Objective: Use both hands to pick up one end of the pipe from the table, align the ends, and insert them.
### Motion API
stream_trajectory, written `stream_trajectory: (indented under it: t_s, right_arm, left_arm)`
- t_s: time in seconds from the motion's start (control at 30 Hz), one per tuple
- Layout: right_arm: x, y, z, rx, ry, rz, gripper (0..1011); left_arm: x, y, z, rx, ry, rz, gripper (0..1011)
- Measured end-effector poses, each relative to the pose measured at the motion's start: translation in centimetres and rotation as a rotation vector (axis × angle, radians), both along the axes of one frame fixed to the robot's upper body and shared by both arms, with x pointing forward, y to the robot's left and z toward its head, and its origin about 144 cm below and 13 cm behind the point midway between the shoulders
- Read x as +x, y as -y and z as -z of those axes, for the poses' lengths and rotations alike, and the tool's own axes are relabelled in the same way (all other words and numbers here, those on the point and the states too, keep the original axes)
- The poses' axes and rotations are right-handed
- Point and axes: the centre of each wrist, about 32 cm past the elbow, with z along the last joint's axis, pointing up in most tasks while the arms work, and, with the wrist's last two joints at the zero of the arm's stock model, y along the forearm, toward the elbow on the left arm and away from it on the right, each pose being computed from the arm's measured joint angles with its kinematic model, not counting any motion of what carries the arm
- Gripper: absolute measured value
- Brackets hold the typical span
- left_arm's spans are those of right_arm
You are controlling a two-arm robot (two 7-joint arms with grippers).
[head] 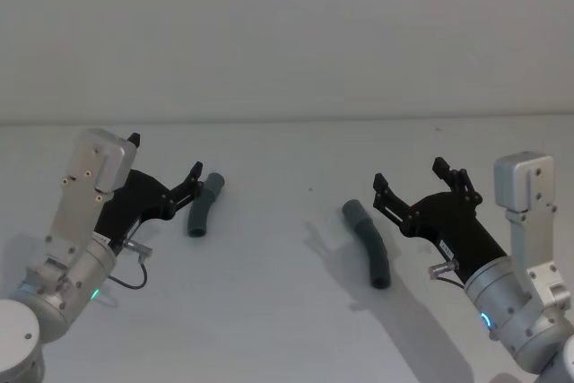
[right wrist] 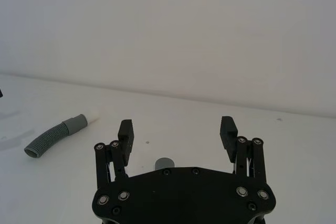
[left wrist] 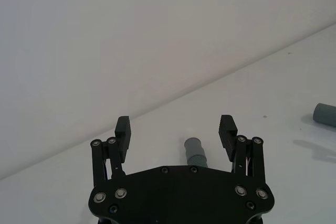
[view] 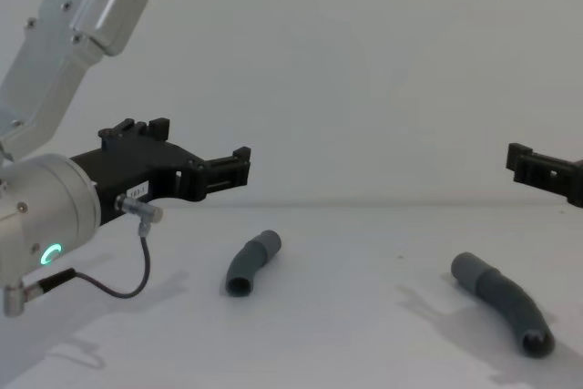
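Note:
Two dark grey pieces of the pipe lie apart on the white table (head: 278,329). The short bent piece (head: 204,204) rests left of centre, its round end (left wrist: 195,146) showing just beyond my left gripper's body. My left gripper (head: 166,157) hovers above and just to the left of it, open, with nothing between its fingers (left wrist: 227,125). The longer curved piece (head: 368,241) lies right of centre. My right gripper (head: 410,174) hangs open over its near side, touching nothing; one end (right wrist: 165,162) peeks out past the gripper's body. From the side, both pieces (view: 251,263) (view: 501,300) lie flat with the grippers well above.
A plain pale wall (head: 287,33) rises behind the table's far edge. Bare table surface lies between the two pipe pieces and in front of them. A thin black cable (view: 127,289) loops under the left wrist.

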Motion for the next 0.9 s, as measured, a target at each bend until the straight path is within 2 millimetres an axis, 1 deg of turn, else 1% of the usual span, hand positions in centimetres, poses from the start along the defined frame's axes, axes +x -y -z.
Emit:
stream_trajectory:
  t_s: [0.9]
  right_arm:
    - [0.0,0.0,0.0,0.0,0.0,0.0,1000]
  left_arm:
    - [0.0,0.0,0.0,0.0,0.0,0.0,1001]
